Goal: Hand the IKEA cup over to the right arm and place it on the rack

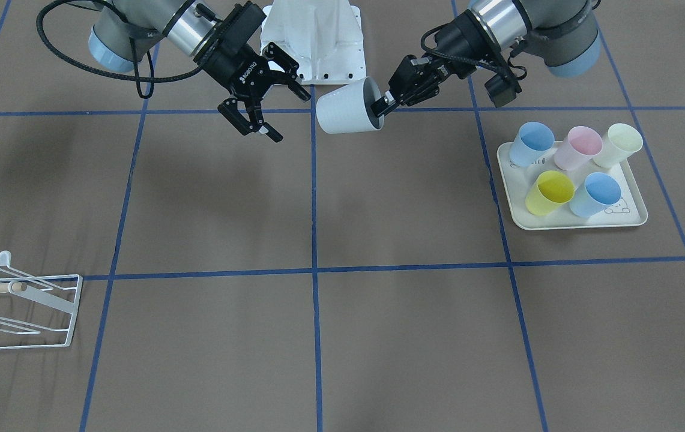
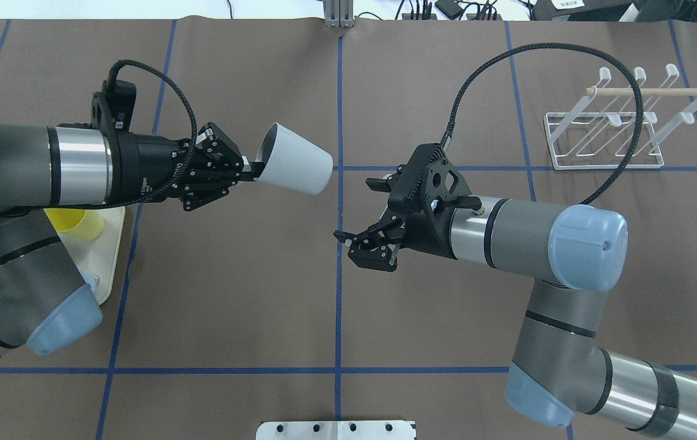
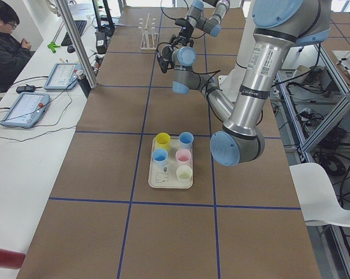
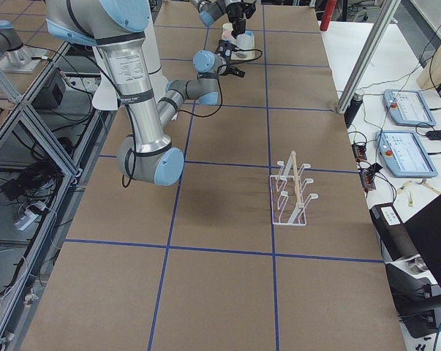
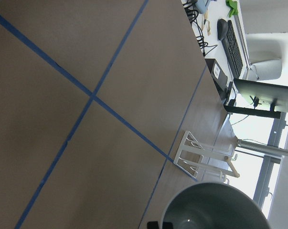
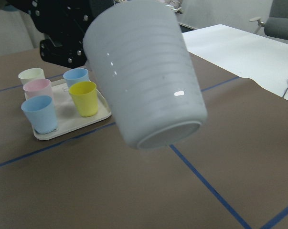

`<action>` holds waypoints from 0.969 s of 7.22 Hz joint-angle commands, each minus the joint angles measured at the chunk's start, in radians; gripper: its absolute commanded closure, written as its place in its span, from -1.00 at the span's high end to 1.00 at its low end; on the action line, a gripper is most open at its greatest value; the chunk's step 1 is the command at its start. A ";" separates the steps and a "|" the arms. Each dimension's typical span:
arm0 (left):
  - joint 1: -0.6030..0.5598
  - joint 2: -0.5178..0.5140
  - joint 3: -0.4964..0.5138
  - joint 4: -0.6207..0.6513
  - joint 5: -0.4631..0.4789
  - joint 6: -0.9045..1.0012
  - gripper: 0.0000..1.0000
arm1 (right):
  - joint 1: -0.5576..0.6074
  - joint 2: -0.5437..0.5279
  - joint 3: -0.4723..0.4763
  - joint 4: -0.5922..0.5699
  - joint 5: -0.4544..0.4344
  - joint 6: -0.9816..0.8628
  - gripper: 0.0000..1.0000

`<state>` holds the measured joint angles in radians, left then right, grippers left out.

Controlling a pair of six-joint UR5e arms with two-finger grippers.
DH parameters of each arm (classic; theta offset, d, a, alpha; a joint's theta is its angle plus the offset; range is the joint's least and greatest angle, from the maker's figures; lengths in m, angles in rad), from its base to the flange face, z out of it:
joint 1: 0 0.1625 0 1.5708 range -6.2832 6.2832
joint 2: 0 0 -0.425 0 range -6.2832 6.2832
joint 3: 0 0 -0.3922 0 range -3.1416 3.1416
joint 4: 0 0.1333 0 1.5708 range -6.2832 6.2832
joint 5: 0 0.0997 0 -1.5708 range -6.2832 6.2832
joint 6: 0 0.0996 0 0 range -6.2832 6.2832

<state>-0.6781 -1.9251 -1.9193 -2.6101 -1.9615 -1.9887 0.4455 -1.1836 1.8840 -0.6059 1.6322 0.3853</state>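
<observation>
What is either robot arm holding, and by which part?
The left end effector pinches the white ribbed plastic cup by its rim, one finger inside. The right end effector is open and empty.

Cup [image 2: 296, 160] in left pincer [image 2: 253, 172], facing right pincer [image 2: 354, 209]; rack [image 2: 612, 117] far right.

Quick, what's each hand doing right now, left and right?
Left hand: closed on the rim of the white cup, held sideways off the table.
Right hand: open, empty, not touching the cup.
</observation>
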 commanded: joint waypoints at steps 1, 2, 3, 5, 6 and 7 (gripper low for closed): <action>0.006 -0.014 -0.007 -0.007 -0.072 0.064 -1.00 | -0.011 0.004 -0.013 0.055 0.028 -0.005 0.95; 0.009 -0.015 -0.009 -0.010 -0.076 0.067 -1.00 | -0.016 0.009 -0.009 0.055 0.026 -0.005 0.96; 0.025 -0.015 -0.012 -0.007 -0.076 0.130 -1.00 | -0.018 0.010 -0.008 0.055 0.026 -0.003 0.96; 0.029 -0.011 -0.007 -0.007 -0.076 0.176 -1.00 | -0.022 0.013 -0.002 0.055 0.028 0.003 0.96; 0.049 -0.011 -0.003 -0.007 -0.073 0.198 -1.00 | -0.025 0.013 -0.002 0.057 0.028 0.003 0.96; 0.081 -0.014 0.000 -0.007 -0.062 0.200 -1.00 | -0.030 0.013 0.000 0.057 0.026 0.006 0.96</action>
<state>-0.6271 -1.9372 -1.9231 -2.6170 -2.0323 -1.7998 0.4206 -1.1710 1.8821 -0.5497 1.6594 0.3883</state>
